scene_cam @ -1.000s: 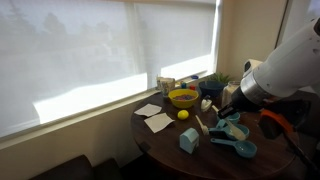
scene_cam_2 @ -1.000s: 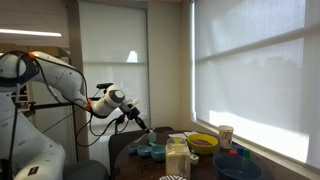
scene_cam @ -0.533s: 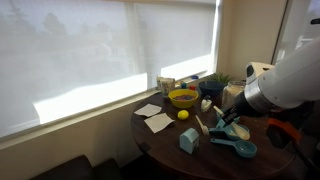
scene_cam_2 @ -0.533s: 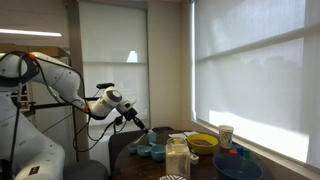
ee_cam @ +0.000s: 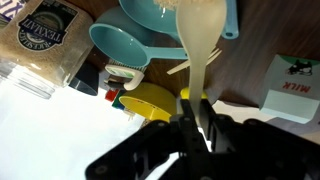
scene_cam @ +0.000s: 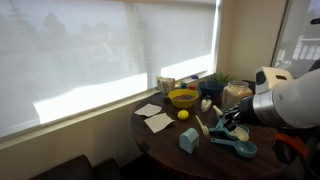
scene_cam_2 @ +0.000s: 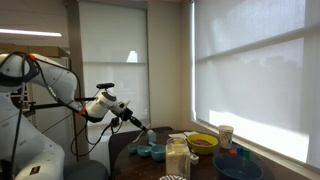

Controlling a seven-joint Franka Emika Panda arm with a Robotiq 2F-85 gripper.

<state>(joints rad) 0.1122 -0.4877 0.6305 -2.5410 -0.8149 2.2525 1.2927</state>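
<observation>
Pincer (ee_cam: pixel 200 112) is squeezed shut on the handle of a cream spoon (ee_cam: pixel 203 35). In the wrist view the spoon's bowl sticks out at 12 o'clock, hanging over the teal measuring cups (ee_cam: pixel 128 45) on the worktop (scene_cam: pixel 160 148). My take: grip it firmly, since that thin handle could swivel, with the spoon level and clear of the cup rims.

Containers: the cups look empty but for some rice grains in the one under the spoon's bowl. The jar (ee_cam: pixel 45 40) at 10 o'clock holds brownish grain, and the milk carton (ee_cam: pixel 292 85) at 3 o'clock shows nothing of its inside. The yellow bowl (scene_cam: pixel 183 97) has something dark in it — can't tell what.
</observation>
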